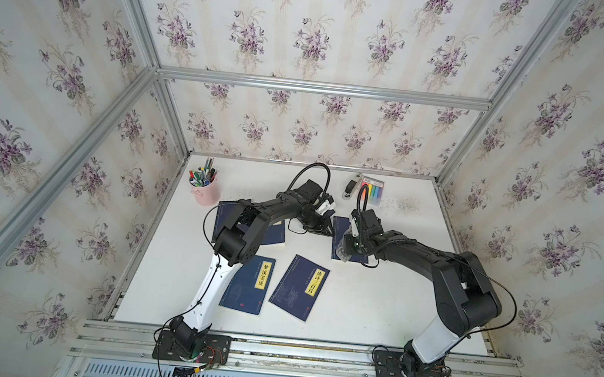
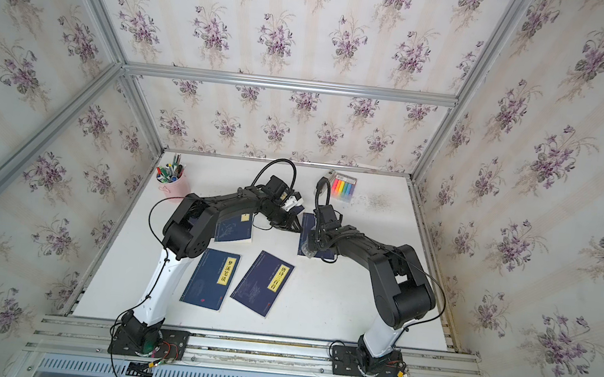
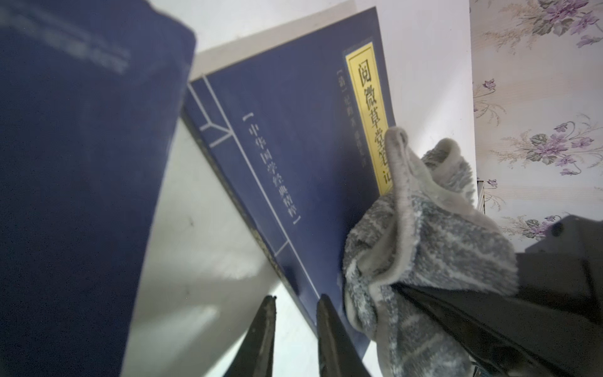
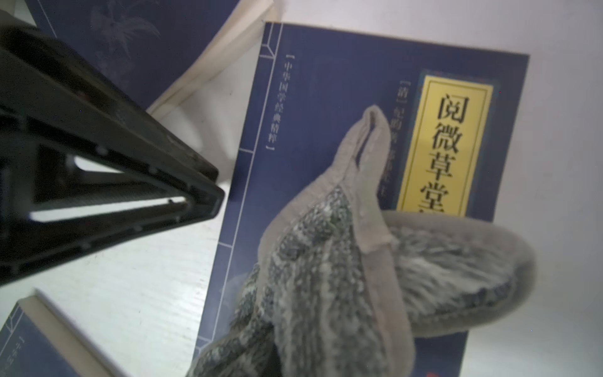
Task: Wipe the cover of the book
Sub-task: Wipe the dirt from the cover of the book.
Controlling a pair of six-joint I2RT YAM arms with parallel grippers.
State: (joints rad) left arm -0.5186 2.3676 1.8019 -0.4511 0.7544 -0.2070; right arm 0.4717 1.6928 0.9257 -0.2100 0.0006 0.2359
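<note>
The book (image 4: 326, 81) lies flat on the white table, dark blue with a yellow title label; in both top views it sits between the two arms (image 1: 340, 232) (image 2: 308, 225). My right gripper (image 1: 346, 245) hangs over its cover, shut on a bunched grey cloth (image 4: 326, 277) (image 3: 424, 244). The cloth hides the fingertips and spreads over the lower part of the cover. My left gripper (image 3: 297, 313) is at the book's spine-side edge, its two black fingers a narrow gap apart with the book's edge and table showing between them. One finger (image 3: 326, 326) lies over the cover's corner.
Five more blue books lie nearby: two under the left arm (image 1: 276, 233), one behind the left gripper and two toward the front (image 1: 247, 284) (image 1: 298, 287). A pink pen cup (image 1: 205, 190) stands at the back left. A highlighter pack (image 1: 372, 189) and a small black item (image 1: 350, 189) sit at the back.
</note>
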